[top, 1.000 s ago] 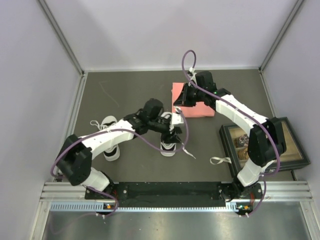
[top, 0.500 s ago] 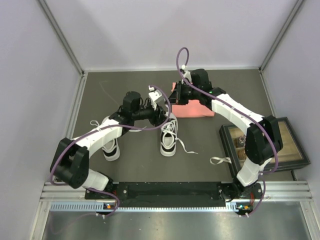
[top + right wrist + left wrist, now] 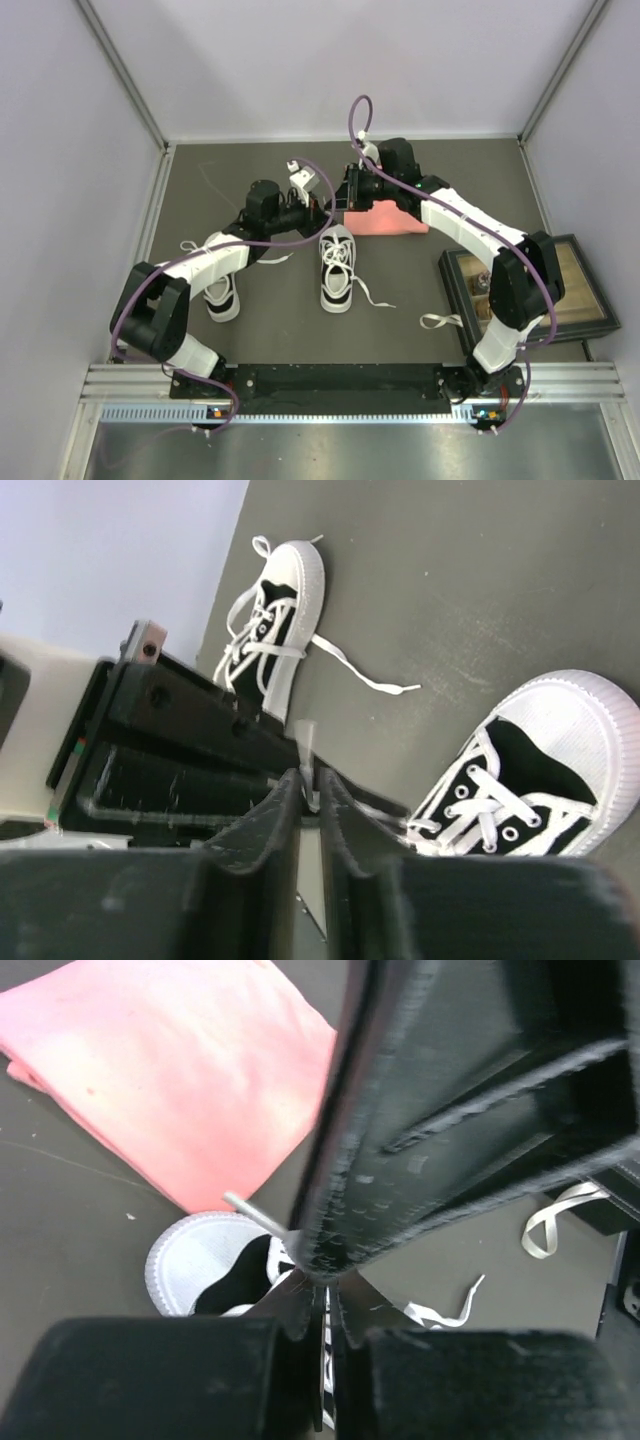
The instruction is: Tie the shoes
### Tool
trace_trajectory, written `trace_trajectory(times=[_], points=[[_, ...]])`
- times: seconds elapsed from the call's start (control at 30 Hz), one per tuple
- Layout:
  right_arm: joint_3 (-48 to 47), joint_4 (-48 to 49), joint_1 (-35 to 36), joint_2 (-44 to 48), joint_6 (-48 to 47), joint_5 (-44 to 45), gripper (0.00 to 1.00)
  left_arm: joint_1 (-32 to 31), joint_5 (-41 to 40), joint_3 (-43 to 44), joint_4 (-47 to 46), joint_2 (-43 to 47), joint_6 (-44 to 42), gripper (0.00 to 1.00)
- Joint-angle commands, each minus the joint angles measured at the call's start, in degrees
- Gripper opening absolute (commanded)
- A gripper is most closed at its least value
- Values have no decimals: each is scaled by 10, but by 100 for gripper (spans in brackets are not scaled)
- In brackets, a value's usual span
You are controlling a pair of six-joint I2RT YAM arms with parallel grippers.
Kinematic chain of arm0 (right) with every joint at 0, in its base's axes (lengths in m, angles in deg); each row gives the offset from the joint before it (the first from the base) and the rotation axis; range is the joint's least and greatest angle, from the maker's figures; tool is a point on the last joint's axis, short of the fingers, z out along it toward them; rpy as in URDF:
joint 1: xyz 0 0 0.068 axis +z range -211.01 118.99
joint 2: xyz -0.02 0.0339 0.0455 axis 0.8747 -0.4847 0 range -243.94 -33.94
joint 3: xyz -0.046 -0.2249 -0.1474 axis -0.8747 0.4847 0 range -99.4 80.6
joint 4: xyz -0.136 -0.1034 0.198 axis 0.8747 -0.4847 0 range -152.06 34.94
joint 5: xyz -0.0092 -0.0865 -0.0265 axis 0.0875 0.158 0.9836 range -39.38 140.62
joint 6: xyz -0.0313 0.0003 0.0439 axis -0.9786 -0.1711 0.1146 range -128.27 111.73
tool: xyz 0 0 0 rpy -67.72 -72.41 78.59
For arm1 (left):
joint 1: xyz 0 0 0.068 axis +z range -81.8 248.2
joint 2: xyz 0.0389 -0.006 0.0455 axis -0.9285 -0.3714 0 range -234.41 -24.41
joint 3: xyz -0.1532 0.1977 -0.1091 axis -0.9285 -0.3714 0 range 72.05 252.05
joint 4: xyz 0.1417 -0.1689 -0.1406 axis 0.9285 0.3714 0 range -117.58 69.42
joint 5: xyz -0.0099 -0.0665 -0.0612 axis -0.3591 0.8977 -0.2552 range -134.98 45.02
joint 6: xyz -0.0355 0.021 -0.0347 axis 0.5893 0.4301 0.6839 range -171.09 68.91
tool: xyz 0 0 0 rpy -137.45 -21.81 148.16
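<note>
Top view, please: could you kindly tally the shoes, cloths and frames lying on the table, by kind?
Sneakers: 2
Pink cloth: 1
Dark picture frame: 1
Total: 4

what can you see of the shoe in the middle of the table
The shoe is a small low-top sneaker: white ribbed toe cap, black canvas-looking sides, white laces crossed through eyelets. It stands upright on the dark table, toe toward the pink cloth. It is untied; one loose lace end trails on the table to its right.
</note>
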Motion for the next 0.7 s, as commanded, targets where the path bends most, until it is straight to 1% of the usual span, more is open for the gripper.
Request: trace_trajectory(times=[0.0, 0.03, 0.07, 0.1, 0.13, 0.17, 0.2, 0.23, 0.27, 0.3, 0.33, 0.37, 0.4, 0.43, 0.5, 0.57, 0.67], points=[[-16, -21, 2, 34, -16, 13, 22, 14, 4, -7, -49, -6, 39, 0], [-7, -25, -2, 43, -23, 20, 43, 19, 3, -7, -49, -6, 43, 0], [3, -30, -5, 67, -25, 24, 50, 21, 3, -9, -46, -7, 45, 0], [30, -35, -17, 80, -27, 31, 55, 24, 3, -9, -45, -8, 48, 0], [46, -37, -23, 95, -30, 35, 65, 27, 3, -10, -43, -7, 50, 0], [75, -43, -28, 118, -36, 35, 68, 27, 3, -11, -40, -8, 50, 0], [85, -55, -38, 130, -44, 42, 71, 28, 3, -11, -37, -7, 49, 0], [90, -100, -38, 137, -82, 54, 71, 28, 3, -11, -35, -9, 49, 0], [96, -126, -37, 142, -106, 65, 72, 29, 4, -9, -34, -9, 50, 0], [97, -149, -35, 149, -125, 93, 72, 28, 5, -9, -33, -11, 50, 0], [102, -195, -26, 153, -156, 110, 72, 28, 6, -8, -32, -11, 53, 0], [115, -208, -21, 157, -172, 127, 72, 28, 7, -8, -31, -12, 53, 0], [125, -220, -13, 167, -186, 162, 72, 28, 7, -8, -30, -13, 54, 0], [134, -228, 6, 170, -208, 182, 72, 28, 7, -7, -30, -13, 52, 0], [160, -246, 25, 169, -221, 217, 71, 29, 6, -7, -26, -17, 52, 0], [178, -252, 53, 153, -231, 235, 69, 29, 7, -7, -24, -18, 52, 0], [197, -236, 90, 119, -236, 264, 66, 29, 11, -7, -24, -23, 54, 0]])
